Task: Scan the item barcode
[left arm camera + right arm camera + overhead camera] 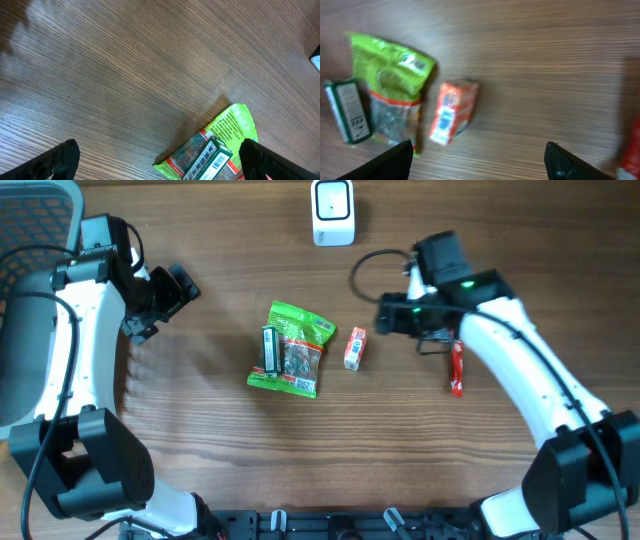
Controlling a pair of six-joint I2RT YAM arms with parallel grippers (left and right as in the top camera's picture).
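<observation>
In the middle of the table point(200, 430), a small orange box point(354, 348) lies flat, apart from everything else, with nothing gripping it. Just to its left is a green snack bag point(295, 345), and a dark green box point(269, 350) rests along the bag's left edge. The white scanner point(332, 210) stands well apart at the far edge of the table, above the orange box in the overhead view.

The right gripper point(385, 315) hangs just to the right of the orange box, pointing towards it. A red stick packet point(457, 370) lies on the wood beside that arm. The left gripper point(163, 302) sits far off to the left, well apart from the bag.

The right wrist view is blurred. It shows the orange box point(454, 112) ahead of the right gripper point(477, 150), whose fingers stand wide apart with only bare wood between them. The bag point(390, 65) and dark box point(350, 110) lie to the left, and the red packet point(630, 150) is cut by the right edge. Print on the orange box cannot be read there.

The left wrist view misses the orange box altogether. It shows the left gripper point(157, 147) spread wide and holding nothing, a corner of the bag point(232, 125), and the dark box point(212, 157) with a barcode facing up, a detail too small to make out from overhead.
</observation>
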